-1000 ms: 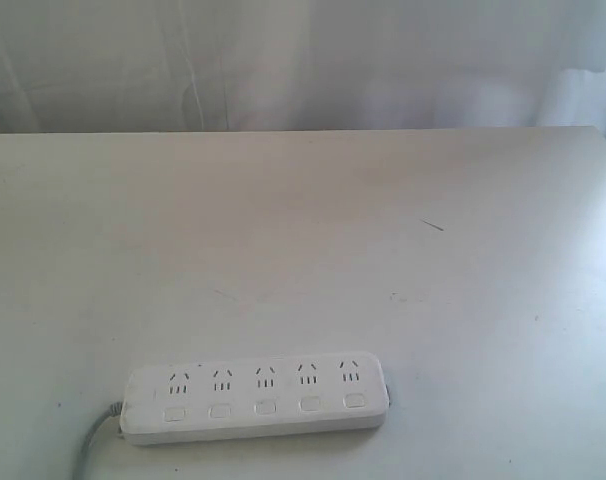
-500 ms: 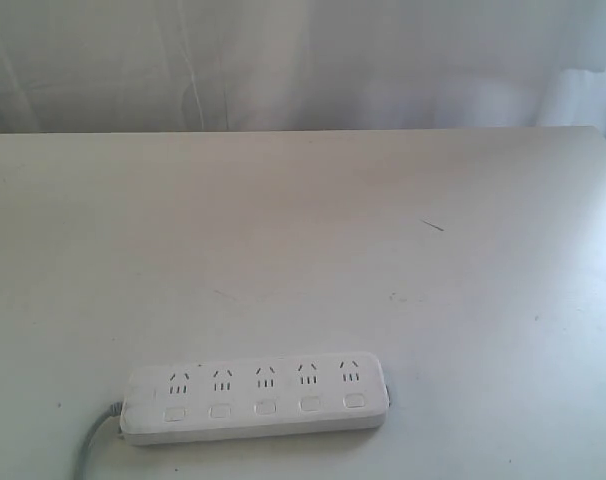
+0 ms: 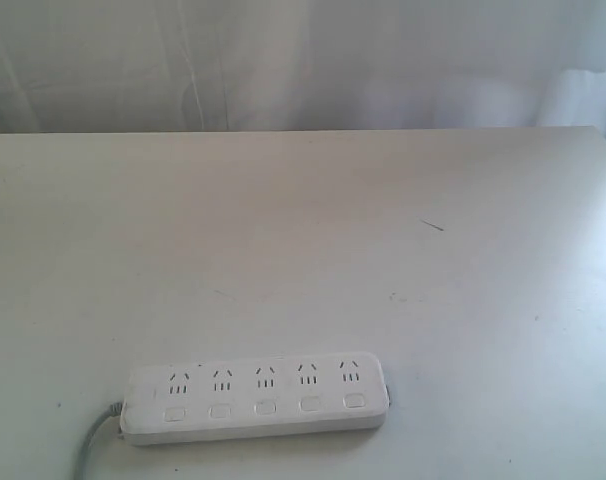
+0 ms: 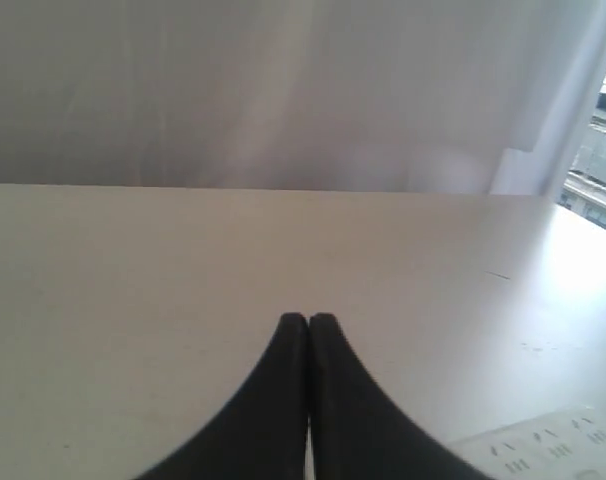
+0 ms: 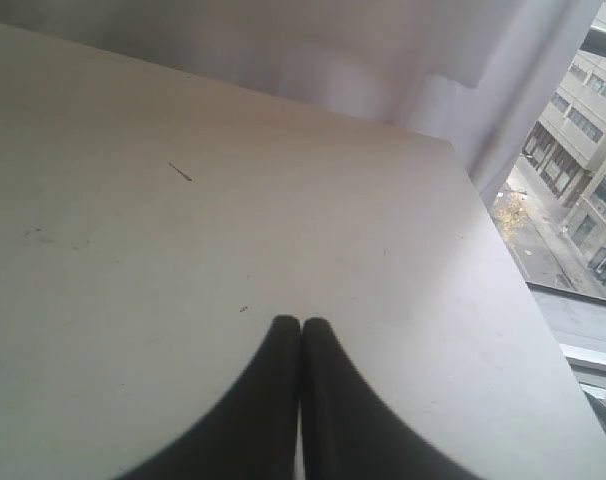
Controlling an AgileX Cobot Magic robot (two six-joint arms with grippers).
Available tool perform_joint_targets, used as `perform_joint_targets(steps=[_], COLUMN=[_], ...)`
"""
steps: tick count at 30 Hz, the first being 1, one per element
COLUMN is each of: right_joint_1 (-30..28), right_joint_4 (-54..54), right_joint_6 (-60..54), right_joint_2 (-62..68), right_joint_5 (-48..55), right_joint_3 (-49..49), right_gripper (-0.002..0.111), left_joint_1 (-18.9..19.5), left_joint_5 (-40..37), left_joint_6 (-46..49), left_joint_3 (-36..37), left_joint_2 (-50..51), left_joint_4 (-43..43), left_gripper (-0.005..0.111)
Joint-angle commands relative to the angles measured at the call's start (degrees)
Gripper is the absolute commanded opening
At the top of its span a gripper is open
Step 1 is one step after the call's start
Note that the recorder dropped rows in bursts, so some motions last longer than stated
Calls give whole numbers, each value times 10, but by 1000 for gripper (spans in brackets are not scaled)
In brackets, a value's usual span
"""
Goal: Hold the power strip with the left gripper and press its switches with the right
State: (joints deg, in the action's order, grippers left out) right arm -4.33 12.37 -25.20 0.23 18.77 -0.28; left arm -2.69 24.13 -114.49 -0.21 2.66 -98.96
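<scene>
Lying unpinned, the strip (image 3: 255,398) may skid if the right claw (image 5: 301,322) presses before the left claw (image 4: 308,318) grips; both closed and empty

An upper-floor indoor room, bare like a test bench: a broad matte white tabletop (image 3: 303,220), a pale translucent curtain (image 3: 283,60) behind it, and a window (image 5: 568,215) overlooking grey multi-storey buildings (image 5: 583,110).

Exterior camera looks down across the table (image 3: 303,250) toward the curtain (image 3: 303,60) at 12 o'clock, with the power strip (image 3: 255,397) near at 6 o'clock. Wrist cameras sit low behind the left gripper (image 4: 308,320) and right gripper (image 5: 301,325), facing that curtain. Left wrist and exterior views share the power strip.
</scene>
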Motion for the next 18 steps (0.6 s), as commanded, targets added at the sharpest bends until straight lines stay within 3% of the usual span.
perform_joint_targets(steps=[1,6,14,18], right_joint_1=[-4,-4,-4,-4], right_joint_4=[-2,-2,-2,-2], right_joint_6=[-2,-2,-2,-2], right_joint_2=[-2,-2,-2,-2], right_joint_5=[-3,-3,-3,-3], right_joint_3=[3,3,3,3], right_gripper=[0,0,0,0], left_joint_1=[0,0,0,0], left_joint_5=[-54,-65,-219,-224], left_joint_6=[32,92,142,151], left_joint_3=[2,2,2,2], left_joint_2=[-3,-3,-3,-3], left_joint_4=[-10,-10,-1,-10], left_gripper=[0,0,0,0])
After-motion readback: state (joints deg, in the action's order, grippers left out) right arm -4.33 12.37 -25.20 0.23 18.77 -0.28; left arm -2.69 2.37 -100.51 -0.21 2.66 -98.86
